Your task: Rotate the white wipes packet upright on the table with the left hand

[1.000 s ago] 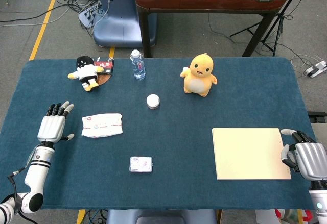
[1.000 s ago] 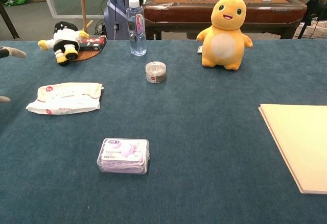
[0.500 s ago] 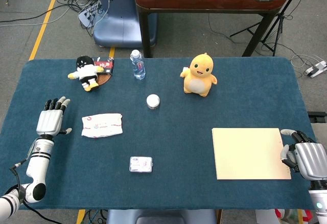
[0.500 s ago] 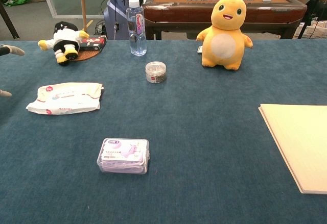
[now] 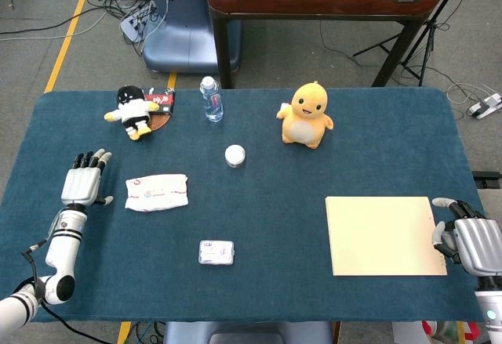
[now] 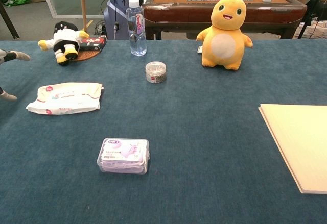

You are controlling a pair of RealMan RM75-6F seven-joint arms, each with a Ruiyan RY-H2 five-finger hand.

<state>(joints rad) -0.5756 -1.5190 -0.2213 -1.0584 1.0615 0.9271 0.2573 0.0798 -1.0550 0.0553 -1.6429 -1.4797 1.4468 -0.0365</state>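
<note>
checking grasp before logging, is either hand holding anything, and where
Nothing is held. The left hand is open beside the wipes packet; the right hand grips nothing.

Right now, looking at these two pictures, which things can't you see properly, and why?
- Left hand: the chest view's left edge cuts off all but its fingertips.
- Right hand: absent from the chest view; the head view's right edge clips it.
- White wipes packet: print too small to read in either view.
- Small round jar: contents too small to identify.
- Yellow pad: chest view's right edge crops it.
</note>
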